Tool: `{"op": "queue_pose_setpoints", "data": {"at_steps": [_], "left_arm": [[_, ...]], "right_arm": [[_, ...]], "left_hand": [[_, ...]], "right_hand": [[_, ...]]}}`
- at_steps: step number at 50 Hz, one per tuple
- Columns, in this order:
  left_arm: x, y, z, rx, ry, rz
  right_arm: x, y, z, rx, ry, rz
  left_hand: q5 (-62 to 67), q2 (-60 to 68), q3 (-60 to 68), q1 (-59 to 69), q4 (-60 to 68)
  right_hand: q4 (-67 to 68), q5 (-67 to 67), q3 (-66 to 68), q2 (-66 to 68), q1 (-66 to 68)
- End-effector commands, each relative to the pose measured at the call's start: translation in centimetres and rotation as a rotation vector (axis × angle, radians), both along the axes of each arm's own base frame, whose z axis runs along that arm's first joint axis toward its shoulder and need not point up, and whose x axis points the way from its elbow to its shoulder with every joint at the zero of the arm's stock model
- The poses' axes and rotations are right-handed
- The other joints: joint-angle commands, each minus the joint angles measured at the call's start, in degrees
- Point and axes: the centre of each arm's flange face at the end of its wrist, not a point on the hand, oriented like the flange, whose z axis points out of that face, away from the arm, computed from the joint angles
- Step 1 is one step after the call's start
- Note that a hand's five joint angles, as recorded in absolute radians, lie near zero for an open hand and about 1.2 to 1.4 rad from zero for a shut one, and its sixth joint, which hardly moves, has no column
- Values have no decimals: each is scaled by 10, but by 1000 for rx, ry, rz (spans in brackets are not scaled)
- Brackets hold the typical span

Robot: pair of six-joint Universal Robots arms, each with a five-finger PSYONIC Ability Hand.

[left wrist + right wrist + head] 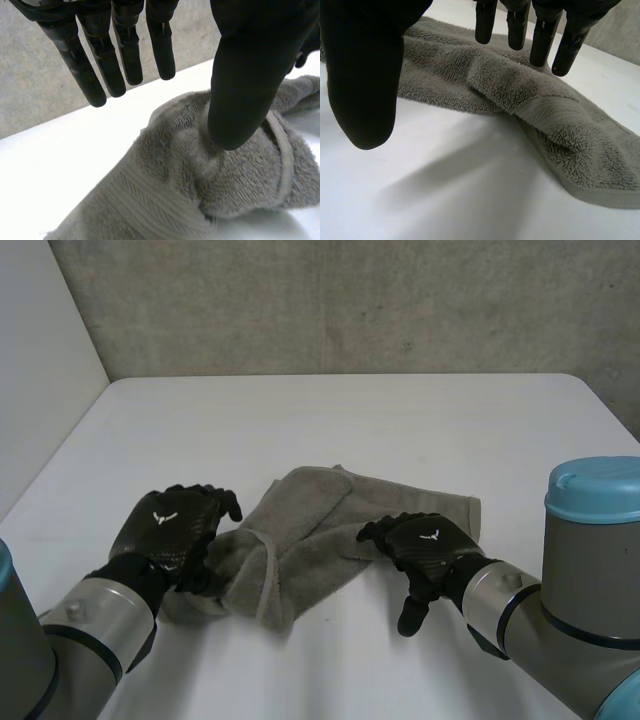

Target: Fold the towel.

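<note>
The towel (315, 535) lies crumpled on the near half of the white table (350, 420), between our two hands. We see it as a grey, bunched strip. Its left end is folded over itself into a thick ridge, and its right end lies flatter, with a hemmed corner pointing away from us.

Our left hand (172, 528) hovers above the towel's left end. In the left wrist view its fingers (120, 55) hang straight and spread above the bare table just past the cloth. The thumb (240, 85) stands apart from them, its tip above the bunched fold and not touching it. Nothing is clamped. A woven band runs across the towel there, near its hem.

Our right hand (428, 545) is at the towel's near right edge. In the right wrist view its fingers (542, 40) are straight and apart above the cloth, and the thumb (365, 75) hangs over bare table beside the towel's edge. This hand holds nothing either. The hemmed border lies flat on the table there, with one fold lapped over another under the fingertips.

Beyond the towel we have a wide stretch of bare table up to the far edge, where it meets the grey wall (350, 300). There is more bare surface at either side, and in front of the towel between our arms.
</note>
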Motion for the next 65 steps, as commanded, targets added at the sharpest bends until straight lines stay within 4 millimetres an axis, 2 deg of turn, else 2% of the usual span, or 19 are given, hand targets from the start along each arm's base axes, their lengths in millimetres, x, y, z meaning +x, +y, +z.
{"op": "queue_pose_setpoints", "data": {"at_steps": [1, 9, 20, 21, 22, 23, 25, 29, 31, 32, 34, 42, 51, 57, 59, 61, 62, 63, 65], "left_arm": [[-9, -7, 5, -28, 1, -70], [-9, -35, -12, -56, -129, -96], [-7, -70, -56, 23, -247, -79], [-6, -73, -59, 32, -250, -77], [-6, -73, -58, 34, -250, -79], [-6, -74, -56, 28, -247, -75], [-7, -74, -51, 14, -240, -75], [-9, -73, -41, -21, -225, -78], [-8, -72, -11, -108, -182, -58], [-8, -72, -11, -108, -182, -58], [-6, -68, 10, -164, -151, -47], [-1, -55, 43, -213, -24, -18], [1, -47, 61, -234, 69, -6], [-2, -44, 67, -238, 107, -12], [-2, -44, 67, -237, 112, -11], [-1, -45, 68, -237, 118, -7], [-1, -45, 68, -237, 118, -7], [0, -46, 68, -239, 118, -3], [1, -48, 68, -240, 116, 3]], "right_arm": [[-3, 1, -5, 16, 11, -7], [-5, 3, -8, 26, 19, -9], [-5, 5, -13, 46, 25, -5], [-5, 4, -15, 51, 25, -6], [-4, 5, -17, 55, 25, -3], [-4, 5, -19, 59, 26, 0], [-3, 4, -21, 62, 28, 2], [4, 0, -25, 71, 12, 2], [10, -1, -25, 70, -11, 6], [10, -1, -25, 70, -12, 6], [25, 3, -23, 79, -70, 19], [62, 13, -16, 169, -234, 29], [99, 22, -24, 314, -389, -1], [118, 19, -45, 374, -434, -85], [121, 19, -50, 369, -433, -102], [120, 12, -54, 332, -425, -155], [120, 12, -54, 331, -425, -155], [119, 8, -53, 297, -428, -185], [116, 2, -50, 249, -438, -216]], "left_hand": [[39, 38, 37, 34, 39], [34, 33, 32, 29, 34], [5, 4, 4, 0, 5], [30, 29, 29, 25, 30], [182, 181, 180, 177, 182], [433, 432, 432, 428, 433], [491, 490, 489, 486, 491], [491, 490, 490, 486, 491], [491, 490, 490, 486, 491], [491, 490, 490, 486, 491], [491, 490, 490, 486, 491], [491, 490, 490, 486, 491], [491, 490, 490, 486, 491], [491, 490, 490, 486, 491], [491, 490, 490, 486, 491], [491, 490, 490, 486, 491], [491, 490, 490, 486, 491], [491, 490, 490, 486, 491], [491, 490, 490, 486, 491]], "right_hand": [[-34, -36, -24, -32, -18], [-34, -36, -24, -32, -18], [-34, -36, -24, -32, -18], [-34, -36, -24, -32, -18], [-34, -36, -24, -32, -18], [-34, -36, -24, -32, -18], [-34, -36, -24, -32, -18], [-34, -36, -24, -32, -18], [-34, -36, -24, -32, -18], [-34, -36, -24, -32, -18], [-34, -36, -24, -32, -18], [-34, -36, -24, -32, -18], [-34, -36, -24, -32, -18], [-21, -24, -11, -19, -5], [26, 23, 36, 28, 42], [342, 339, 352, 344, 358], [344, 341, 354, 346, 360], [590, 588, 600, 592, 606], [666, 664, 676, 668, 682]]}}
